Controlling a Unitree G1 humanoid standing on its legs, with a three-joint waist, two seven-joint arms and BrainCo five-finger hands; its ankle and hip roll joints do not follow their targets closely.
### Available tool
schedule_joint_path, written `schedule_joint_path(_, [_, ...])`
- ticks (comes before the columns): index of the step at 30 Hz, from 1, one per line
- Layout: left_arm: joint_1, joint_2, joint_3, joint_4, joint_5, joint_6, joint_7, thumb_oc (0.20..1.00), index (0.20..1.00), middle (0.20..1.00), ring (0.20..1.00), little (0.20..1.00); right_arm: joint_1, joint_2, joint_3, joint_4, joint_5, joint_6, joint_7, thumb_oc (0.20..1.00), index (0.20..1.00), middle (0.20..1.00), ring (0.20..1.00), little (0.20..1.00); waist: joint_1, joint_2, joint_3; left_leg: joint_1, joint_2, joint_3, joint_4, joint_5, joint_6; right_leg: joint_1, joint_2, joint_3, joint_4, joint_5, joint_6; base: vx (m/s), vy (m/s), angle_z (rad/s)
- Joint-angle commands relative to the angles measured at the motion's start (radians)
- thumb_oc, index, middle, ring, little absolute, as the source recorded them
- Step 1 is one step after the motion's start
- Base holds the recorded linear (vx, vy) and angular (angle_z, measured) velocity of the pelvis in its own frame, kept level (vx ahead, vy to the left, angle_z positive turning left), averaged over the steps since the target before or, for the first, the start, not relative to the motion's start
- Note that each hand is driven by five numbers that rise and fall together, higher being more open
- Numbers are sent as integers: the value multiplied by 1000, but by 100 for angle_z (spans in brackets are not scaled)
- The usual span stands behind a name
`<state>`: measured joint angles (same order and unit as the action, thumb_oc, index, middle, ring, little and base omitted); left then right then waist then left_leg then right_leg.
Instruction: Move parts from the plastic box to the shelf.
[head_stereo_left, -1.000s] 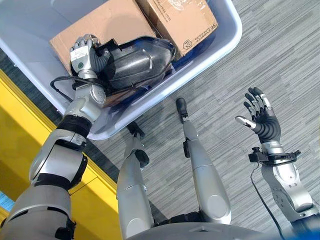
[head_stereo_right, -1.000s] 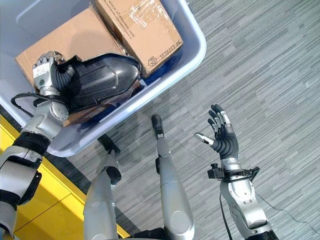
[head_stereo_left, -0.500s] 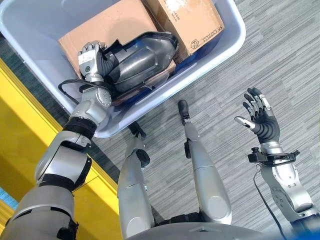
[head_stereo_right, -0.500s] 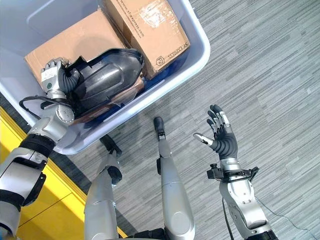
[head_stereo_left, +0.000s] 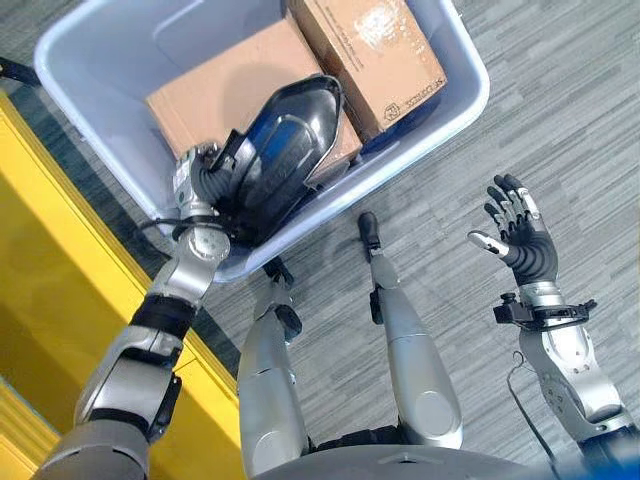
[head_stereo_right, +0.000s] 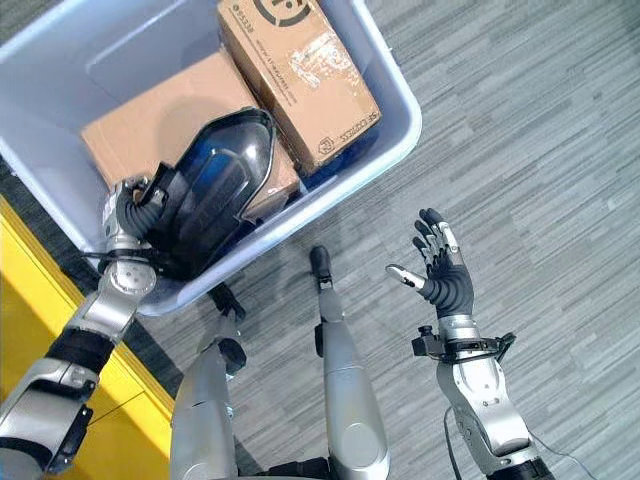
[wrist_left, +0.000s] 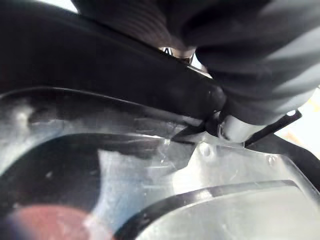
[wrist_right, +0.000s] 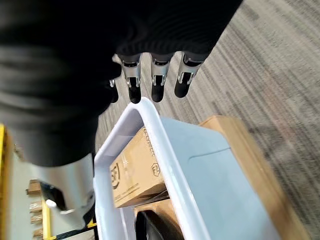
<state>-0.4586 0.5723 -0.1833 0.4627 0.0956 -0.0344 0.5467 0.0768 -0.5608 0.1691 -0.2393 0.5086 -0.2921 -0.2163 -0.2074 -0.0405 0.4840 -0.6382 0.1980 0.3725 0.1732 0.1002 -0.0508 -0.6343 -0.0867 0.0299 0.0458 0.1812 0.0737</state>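
While left hand (head_stereo_right: 128, 212) clasps the black shell part (head_stereo_right: 215, 190) by its edge, tilting it out of the plastic box (head_stereo_right: 395, 125), right hand (head_stereo_right: 440, 270) waits splayed, empty.

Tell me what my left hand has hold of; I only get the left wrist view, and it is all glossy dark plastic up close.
Observer: The left hand is curled on the edge of a black shell-shaped part, which stands tilted inside the plastic box.
Operator: Anything else in the box with it?
Observer: Two cardboard boxes: a flat cardboard box that the part leans over, and a second cardboard box beside it.
Operator: And the right hand?
Observer: The right hand is open, fingers spread, held over the grey floor, apart from the plastic box.
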Motion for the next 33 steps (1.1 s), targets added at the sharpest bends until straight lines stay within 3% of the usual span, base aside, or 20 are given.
schedule_joint_path(1, [73,21,47,-130,-56,-95,-8,200,200,200,200,200,-33,-8,-65,-51,14,-46,0,1000,1000,1000,1000,1000,-6,0,36,78,-40,-101,116,-190,-11,44,-14,10,184,-178,41,-3,-2,4])
schedule_joint_path(6, [206,33,144,-283,-123,-148,-43,200,200,200,200,200,-44,-13,-74,-56,10,-23,16,1000,1000,1000,1000,1000,19,-9,7,179,-46,-123,65,-171,-16,153,-23,-10,147,-178,42,12,-16,10])
schedule_joint_path(13, [263,48,202,-345,-153,-178,-76,200,200,200,200,200,-47,-12,-82,-52,5,-7,39,1000,1000,1000,1000,1000,39,-5,-30,267,-53,-138,17,-150,-21,238,-32,-28,120,-184,44,26,-21,6])
schedule_joint_path(14, [279,56,220,-362,-153,-183,-88,200,200,200,200,200,-49,-14,-86,-52,0,0,48,1000,1000,1000,1000,1000,44,-4,-39,279,-53,-133,3,-117,-15,246,-36,-34,112,-164,38,-45,-32,12])
schedule_joint_path(20, [350,67,259,-418,-145,-201,-126,200,200,200,200,200,-43,-13,-89,-48,-11,14,72,1000,1000,1000,1000,1000,63,18,-81,350,-59,-149,-64,-85,-21,304,-43,-48,85,-168,38,30,-18,12])
schedule_joint_path(24, [493,45,290,-490,-200,-229,-229,200,200,200,200,200,-4,-8,-99,-36,-24,37,116,1000,1000,1000,1000,1000,93,53,-145,422,-54,-174,-135,-45,-27,373,-46,-78,56,-176,37,65,-53,11])
schedule_joint_path(29, [495,45,290,-492,-201,-228,-230,200,200,200,200,200,-3,-8,-99,-37,-24,37,116,1000,1000,1000,1000,1000,92,53,-144,424,-54,-175,-138,-44,-27,376,-46,-79,55,-176,37,20,-37,18])
schedule_joint_path(30, [553,7,264,-497,-252,-226,-302,200,200,200,200,200,16,2,-108,-19,-25,49,134,1000,1000,1000,1000,1000,119,83,-189,481,-39,-212,-186,-9,-34,429,-34,-124,89,-227,30,51,-146,9])
schedule_joint_path(33, [578,-7,256,-508,-269,-222,-322,200,200,200,200,200,22,4,-106,-20,-28,55,146,1000,1000,1000,1000,1000,126,92,-205,501,-23,-229,-192,6,-38,448,-24,-144,116,-249,20,35,-165,56])
